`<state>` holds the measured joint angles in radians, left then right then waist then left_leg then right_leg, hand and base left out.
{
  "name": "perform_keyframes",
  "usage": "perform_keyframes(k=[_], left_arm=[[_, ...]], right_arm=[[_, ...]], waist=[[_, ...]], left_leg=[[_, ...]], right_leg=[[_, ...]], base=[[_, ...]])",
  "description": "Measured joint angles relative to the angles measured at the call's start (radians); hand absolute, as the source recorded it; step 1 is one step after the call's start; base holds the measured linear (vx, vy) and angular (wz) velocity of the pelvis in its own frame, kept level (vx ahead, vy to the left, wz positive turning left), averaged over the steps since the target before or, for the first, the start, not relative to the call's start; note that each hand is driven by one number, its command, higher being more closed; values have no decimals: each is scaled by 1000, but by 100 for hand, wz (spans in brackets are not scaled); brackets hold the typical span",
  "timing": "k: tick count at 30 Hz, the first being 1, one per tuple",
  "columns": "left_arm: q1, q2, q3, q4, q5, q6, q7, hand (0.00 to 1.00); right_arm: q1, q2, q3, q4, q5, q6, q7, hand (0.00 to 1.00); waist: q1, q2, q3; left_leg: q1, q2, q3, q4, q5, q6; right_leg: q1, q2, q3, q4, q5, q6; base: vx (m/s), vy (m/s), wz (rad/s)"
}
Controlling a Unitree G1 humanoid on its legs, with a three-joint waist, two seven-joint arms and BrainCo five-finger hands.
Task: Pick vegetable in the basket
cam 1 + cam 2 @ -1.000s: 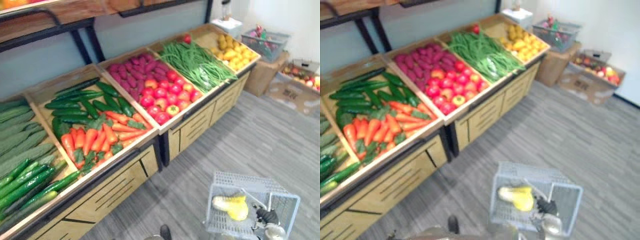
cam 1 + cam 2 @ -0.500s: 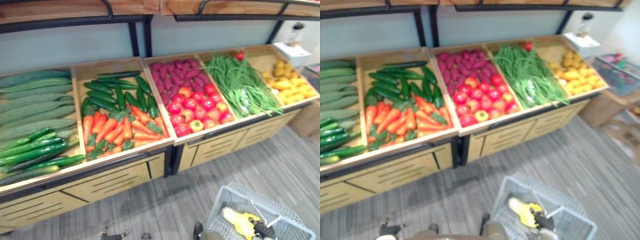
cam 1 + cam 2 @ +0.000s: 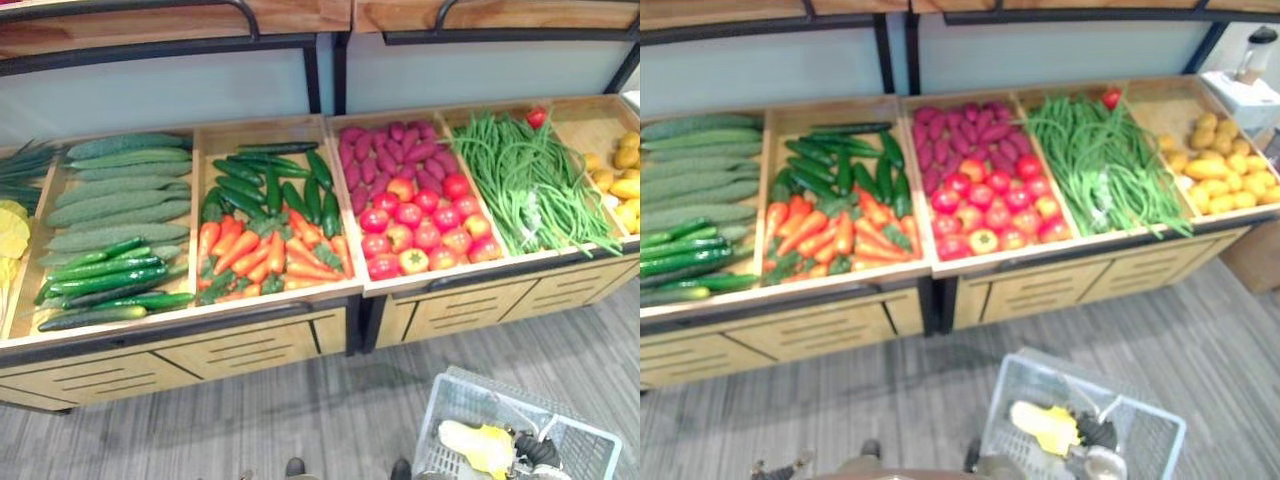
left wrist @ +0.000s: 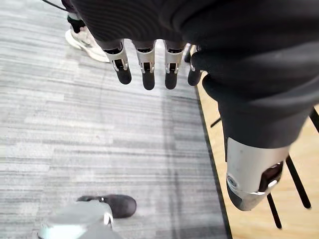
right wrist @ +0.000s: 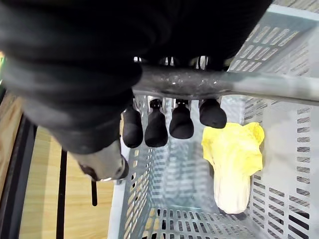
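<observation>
A pale grey plastic basket [image 3: 452, 386] hangs low at the right in the eye views, with one yellow cabbage [image 3: 476, 446] lying inside. My right hand [image 3: 533, 452] is shut on the basket's metal handle [image 5: 234, 85]; in the right wrist view its dark-tipped fingers [image 5: 157, 128] curl under the bar, above the cabbage [image 5: 233, 160]. My left hand [image 4: 147, 64] hangs beside me over the grey floor, fingers straight and holding nothing. A wooden stand ahead offers carrots [image 3: 265, 252], dark cucumbers [image 3: 262, 186], tomatoes [image 3: 420, 226] and green beans [image 3: 525, 182].
The stand [image 3: 250, 345] has drawer fronts facing me. It also holds long pale gourds [image 3: 115, 190], purple tubers [image 3: 390, 150], yellow produce [image 3: 625, 180] and yellow cabbage [image 3: 12, 232] at the far left. A person's white shoe [image 4: 82, 39] is on the floor behind me.
The whole view has swung left along the stand, so the camera moved; more bins on the left now show. The basket with the cabbage stays in my right hand.
</observation>
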<state>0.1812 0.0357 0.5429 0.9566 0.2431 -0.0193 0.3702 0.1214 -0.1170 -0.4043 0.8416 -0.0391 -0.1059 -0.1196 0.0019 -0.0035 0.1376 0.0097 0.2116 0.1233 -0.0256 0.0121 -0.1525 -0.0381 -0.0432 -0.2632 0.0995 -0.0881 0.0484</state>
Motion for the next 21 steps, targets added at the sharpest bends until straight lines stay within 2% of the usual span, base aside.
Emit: perform_keyframes(k=[2,6,11,12,13,16,19,21], left_arm=[[2,6,62,2,-48,1,22,0],[-22,20,226,3,-228,1,64,0],[-89,80,329,-6,-385,-20,106,0],[-97,89,350,-71,-415,-27,135,0],[-100,89,348,-108,-422,-29,148,0],[-98,83,312,-405,-405,-68,236,0],[-96,68,255,-634,-328,-95,293,0],[-97,40,234,-713,-269,-102,318,0]], right_arm=[[-4,0,-1,0,0,-5,0,100],[-3,-2,-11,0,0,-7,0,100],[-8,-8,-20,17,-1,-3,7,100],[-12,-8,-18,29,-1,-2,12,100],[-11,-8,-18,30,-1,-2,14,100],[-2,-8,-18,31,-3,-3,16,100],[13,-8,-18,29,-7,-6,15,100],[14,-8,-18,27,-31,-7,15,100]], waist=[[0,1,-1],[-4,3,-4],[-6,-3,-8],[-4,-9,-19],[-4,-12,-21],[-5,-25,-30],[-5,-25,-38],[-8,-19,-42]], left_leg=[[7,-7,17,-33,12,2],[16,-27,60,-61,14,9],[47,-46,79,-66,7,19],[51,-49,88,-66,3,20],[51,-51,88,-66,3,20],[50,-56,87,-66,3,20],[52,-61,87,-66,1,22],[60,-62,91,-66,-1,26]], right_leg=[[-9,-1,16,-21,19,6],[-9,-14,49,-51,49,18],[10,-30,64,-61,61,21],[10,-32,75,-64,62,22],[10,-33,75,-64,62,23],[9,-39,75,-64,63,24],[10,-43,77,-64,65,27],[11,-45,85,-64,69,29]], base=[[-44,48,-23],[3,51,-20],[81,53,-9],[78,39,-16],[51,24,-11],[10,5,0],[0,0,0],[-21,13,-10]])
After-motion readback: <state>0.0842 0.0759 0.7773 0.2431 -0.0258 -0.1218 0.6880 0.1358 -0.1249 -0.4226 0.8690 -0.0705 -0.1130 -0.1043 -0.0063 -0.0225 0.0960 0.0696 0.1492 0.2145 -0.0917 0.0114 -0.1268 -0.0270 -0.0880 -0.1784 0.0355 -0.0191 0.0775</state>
